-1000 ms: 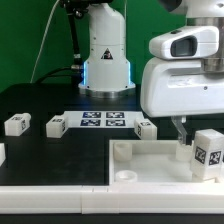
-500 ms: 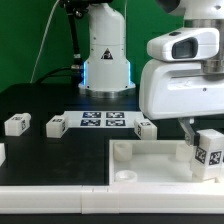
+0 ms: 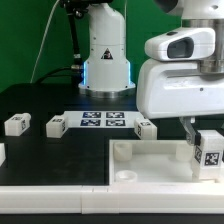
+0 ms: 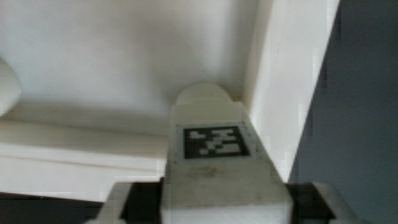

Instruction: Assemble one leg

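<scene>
The leg (image 3: 208, 151) is in my pincer (image 3: 193, 134), clamped between the two fingers. The wrist view shows a finger (image 4: 135, 203) pressed against each flank of the block, with its square tag facing the camera. I hold it by the sides so the tag stays readable. It stands upright in the white tray (image 3: 150, 151), at the tray corner closest to the table edge on the exterior view's right. I judge that it is already in the corner socket there. In the wrist view the leg's tip lies just beside the tray's raised wall (image 4: 285, 60). The tray itself sits along the table edge nearest the exterior camera. Three more small blocks (image 3: 56, 125) wait in a row further in on the black table (image 3: 40, 100), two on one side of the marker board (image 3: 103, 121) and one on the other. They are well apart from my work, so I will not knock them. What remains, I think, is to keep turning the leg to screw it in without tilting it.
</scene>
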